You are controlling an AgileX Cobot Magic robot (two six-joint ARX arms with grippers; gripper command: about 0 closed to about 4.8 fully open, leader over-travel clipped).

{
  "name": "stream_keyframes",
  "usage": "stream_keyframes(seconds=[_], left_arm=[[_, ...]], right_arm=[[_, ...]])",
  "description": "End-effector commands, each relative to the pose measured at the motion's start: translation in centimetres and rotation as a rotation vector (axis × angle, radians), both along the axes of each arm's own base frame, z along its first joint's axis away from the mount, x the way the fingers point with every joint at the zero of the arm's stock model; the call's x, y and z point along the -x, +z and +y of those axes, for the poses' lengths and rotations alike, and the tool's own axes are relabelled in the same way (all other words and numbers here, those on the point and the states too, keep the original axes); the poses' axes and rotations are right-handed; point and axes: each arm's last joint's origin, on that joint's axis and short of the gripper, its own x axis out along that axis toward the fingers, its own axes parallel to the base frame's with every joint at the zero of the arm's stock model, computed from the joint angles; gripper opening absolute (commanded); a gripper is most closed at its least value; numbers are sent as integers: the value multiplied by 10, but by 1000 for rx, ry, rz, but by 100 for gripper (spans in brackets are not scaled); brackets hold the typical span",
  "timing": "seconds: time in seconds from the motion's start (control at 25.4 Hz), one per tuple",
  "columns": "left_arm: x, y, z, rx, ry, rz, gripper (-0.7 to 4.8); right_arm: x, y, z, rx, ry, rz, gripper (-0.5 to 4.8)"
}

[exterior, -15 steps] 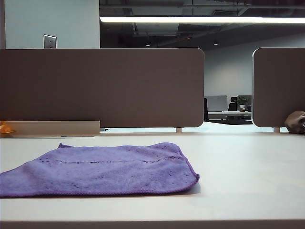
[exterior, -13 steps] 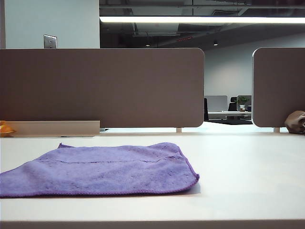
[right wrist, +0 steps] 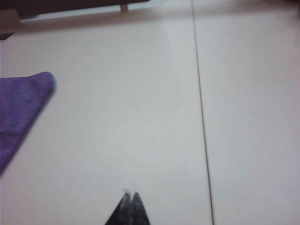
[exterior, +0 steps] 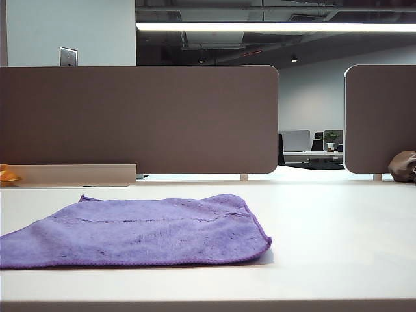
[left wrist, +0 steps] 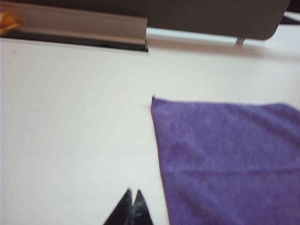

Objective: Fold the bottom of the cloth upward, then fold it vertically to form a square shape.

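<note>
Lying flat on the table (exterior: 338,240), one cloth (exterior: 140,231) spreads its long side across the exterior view; no arm shows there. From the left wrist, the left gripper (left wrist: 131,193), clenched and empty, hovers just beside the cloth's (left wrist: 225,159) edge. From the right wrist, the right gripper (right wrist: 130,194), likewise clenched and empty, hangs over bare table, well apart from the cloth's corner (right wrist: 23,108).

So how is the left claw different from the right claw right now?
The left gripper hangs right beside the purple cloth, near its edge; the right gripper is apart from the cloth, seeing only a corner. The left gripper is over plain table; the right gripper sits near a thin seam line. Both are shut, holding nothing.
</note>
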Motion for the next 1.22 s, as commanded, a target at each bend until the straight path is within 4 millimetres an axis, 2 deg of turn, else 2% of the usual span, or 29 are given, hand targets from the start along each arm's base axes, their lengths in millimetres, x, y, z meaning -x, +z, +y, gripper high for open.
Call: stream_keyframes(seconds=[0.04,0.12,0.35,0.55,0.63,0.75,0.9,0.98,1.02,1.06,1.14,1.22], left_arm=[[7,35,0,28,1,-109,-4],[14,56,-1,30,0,-150,-4],[36,93,-2,127,-5,-138,-4],[70,128,-4,59,-31,-105,-4],[79,137,-4,52,-17,-83,-4],[82,147,-4,52,2,-30,-4],[57,156,-5,76,-69,131,-4],[34,155,-6,107,-135,245,-4],[14,150,-6,145,-172,348,-4],[-6,143,-6,185,-192,452,-4],[-30,133,-6,213,-197,569,-3],[-51,123,-5,229,-188,677,17]], right_arm=[[7,30,-1,-88,-18,-61,-2],[11,44,-2,-150,-3,-93,-2],[25,75,0,-283,128,-103,-2],[43,99,1,-299,269,25,-2],[43,107,2,-306,316,77,-2],[36,117,6,-319,385,151,-2],[9,131,15,-333,508,276,-1],[-6,134,19,-326,541,322,-1],[-20,137,23,-329,555,364,0],[-36,137,26,-337,553,421,33],[-52,135,30,-353,571,479,77],[-66,132,34,-376,602,533,83]])
